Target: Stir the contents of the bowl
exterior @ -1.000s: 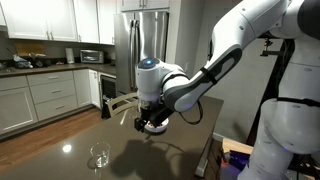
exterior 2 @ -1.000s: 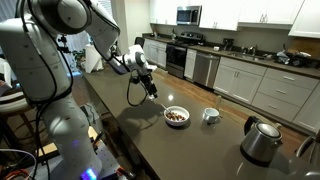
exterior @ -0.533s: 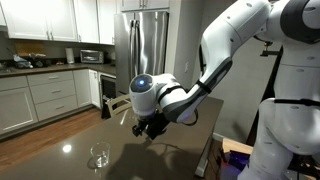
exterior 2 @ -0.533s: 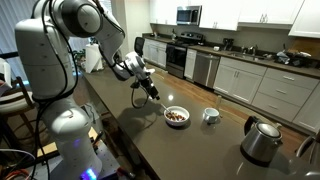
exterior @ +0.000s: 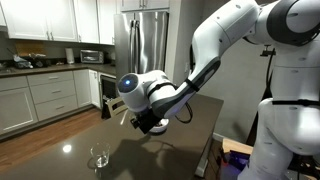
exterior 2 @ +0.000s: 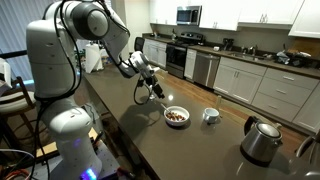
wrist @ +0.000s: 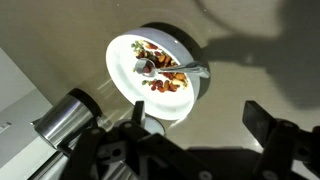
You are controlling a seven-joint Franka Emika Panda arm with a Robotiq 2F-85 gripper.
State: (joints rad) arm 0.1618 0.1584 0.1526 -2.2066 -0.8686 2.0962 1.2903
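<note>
bowl [exterior 2: 177,123]: hidden behind the gripper [exterior: 150,124] in an exterior view.
contents [exterior 2: 177,116]: too small in an exterior view to tell single bits apart.
fingers [wrist: 272,128]: dark, blurred, cut off by the wrist view's lower edge.
arm [exterior: 205,60]: its white base runs off the right and bottom edges in an exterior view.

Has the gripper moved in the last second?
Yes. In an exterior view the gripper has come closer to the white bowl.
</note>
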